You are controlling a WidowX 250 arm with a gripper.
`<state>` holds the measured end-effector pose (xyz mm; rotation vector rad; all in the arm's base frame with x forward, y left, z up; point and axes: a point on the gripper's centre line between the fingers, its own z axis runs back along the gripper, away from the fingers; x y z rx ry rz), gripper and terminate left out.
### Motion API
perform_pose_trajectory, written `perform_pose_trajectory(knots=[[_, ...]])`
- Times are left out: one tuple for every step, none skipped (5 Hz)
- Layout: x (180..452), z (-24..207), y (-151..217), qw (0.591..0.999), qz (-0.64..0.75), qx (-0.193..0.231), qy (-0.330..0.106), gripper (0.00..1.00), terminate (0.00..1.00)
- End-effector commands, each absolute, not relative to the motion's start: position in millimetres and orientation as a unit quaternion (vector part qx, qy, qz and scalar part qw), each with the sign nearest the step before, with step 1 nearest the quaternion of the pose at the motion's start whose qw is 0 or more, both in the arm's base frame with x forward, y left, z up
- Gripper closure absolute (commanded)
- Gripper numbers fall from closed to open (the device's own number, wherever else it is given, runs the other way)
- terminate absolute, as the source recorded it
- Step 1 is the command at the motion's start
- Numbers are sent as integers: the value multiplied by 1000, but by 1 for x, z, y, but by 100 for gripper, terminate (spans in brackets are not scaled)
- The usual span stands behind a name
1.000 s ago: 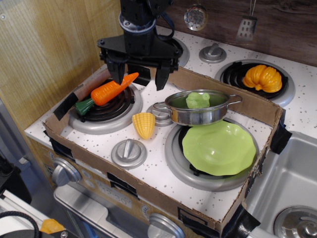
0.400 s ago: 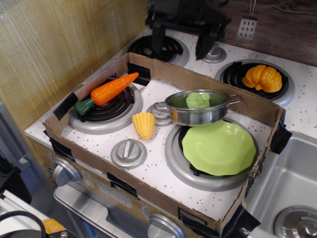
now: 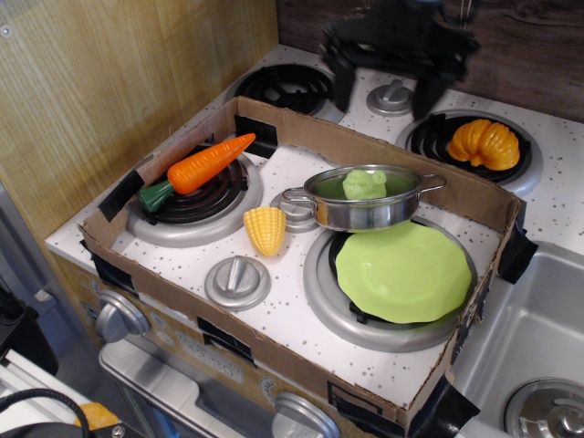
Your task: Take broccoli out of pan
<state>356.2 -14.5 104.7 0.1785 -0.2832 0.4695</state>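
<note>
Sitting inside the pan [image 3: 363, 212], the broccoli [image 3: 365, 183] shows its bumpy light-green head above the steel rim, untouched by anything. The pan stands near the middle of the tabletop [image 3: 274, 297], toward the far edge, and its near side overlaps the far rim of the green plate [image 3: 403, 271], which lies on the burner closest to the front right corner. The claw [image 3: 386, 93] hangs blurred over the far edge, well apart from the pan and above the back knob [image 3: 392, 94]; its two dark fingers [image 3: 343, 87] point downward with a wide gap between them, spread apart and gripping nothing. A yellow corn [image 3: 265, 229] lies just beside the pan's left handle, and a round silver knob [image 3: 236, 277] sits nearer the front edge. An orange carrot [image 3: 195, 168] with a green top rests tilted across the burner near the left edge. A low cardboard wall [image 3: 266, 358] fences in the carrot, corn, pan and plate. Beyond it, on a burner by the far right corner, sits an orange pumpkin [image 3: 484, 143].
</note>
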Motion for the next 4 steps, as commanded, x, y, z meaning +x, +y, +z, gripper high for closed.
perform_pose_trajectory(knots=[[365, 82, -21, 951, 254, 50, -171, 0, 0], [365, 69, -19, 951, 259, 42, -162, 0, 0], [366, 61, -15, 950, 264, 41, -165, 0, 0], [365, 55, -14, 949, 267, 35, -165, 0, 0]])
